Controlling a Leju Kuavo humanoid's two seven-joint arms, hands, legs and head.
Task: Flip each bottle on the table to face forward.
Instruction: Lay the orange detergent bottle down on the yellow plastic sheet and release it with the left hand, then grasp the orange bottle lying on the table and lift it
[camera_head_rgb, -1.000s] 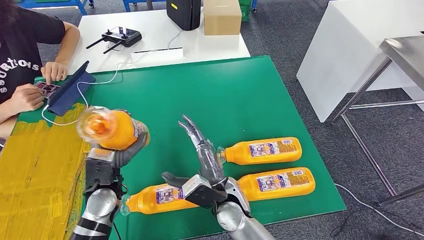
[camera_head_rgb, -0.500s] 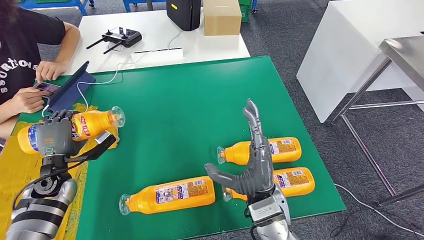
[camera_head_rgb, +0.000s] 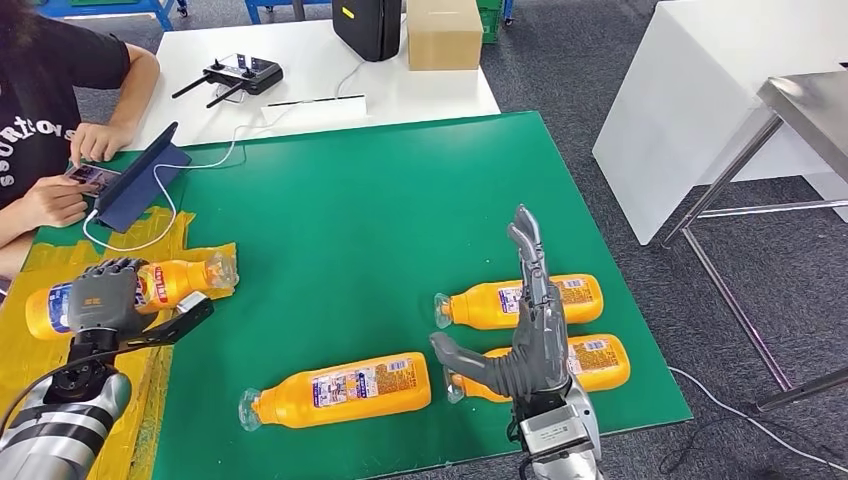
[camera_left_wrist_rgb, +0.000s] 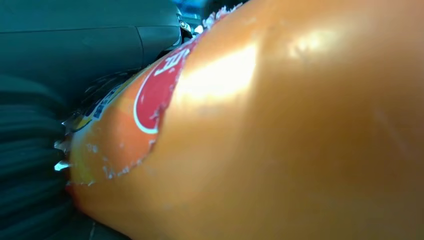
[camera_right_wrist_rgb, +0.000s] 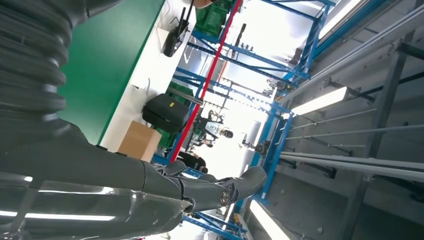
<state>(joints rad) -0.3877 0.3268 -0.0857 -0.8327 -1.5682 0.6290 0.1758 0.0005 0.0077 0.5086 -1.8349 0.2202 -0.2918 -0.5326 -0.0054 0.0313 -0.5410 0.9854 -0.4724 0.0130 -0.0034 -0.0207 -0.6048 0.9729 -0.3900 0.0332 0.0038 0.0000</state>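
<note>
My left hand (camera_head_rgb: 103, 300) grips an orange bottle (camera_head_rgb: 178, 277) lying sideways over the yellow tape at the mat's left edge, cap toward the mat's middle. The left wrist view has this bottle (camera_left_wrist_rgb: 280, 130) close up, with its red label showing. Three more orange bottles lie on the green mat (camera_head_rgb: 380, 200): one near the front edge (camera_head_rgb: 345, 387), two at the right, one farther back (camera_head_rgb: 575, 294) and one nearer (camera_head_rgb: 600, 362). My right hand (camera_head_rgb: 528, 330) stands upright and open above those two, holding nothing. The right wrist view has its fingers (camera_right_wrist_rgb: 210, 190) spread in the air.
A person sits at the far left with a phone and a dark tablet (camera_head_rgb: 140, 185). Behind the mat, a white table carries a remote controller (camera_head_rgb: 240, 72), a black case (camera_head_rgb: 370, 25) and a cardboard box (camera_head_rgb: 443, 32). A white table and a metal frame stand to the right.
My left hand has carried its bottle down and left from above the mat, turning it to lie sideways. My right hand has moved right and risen above the two right bottles.
</note>
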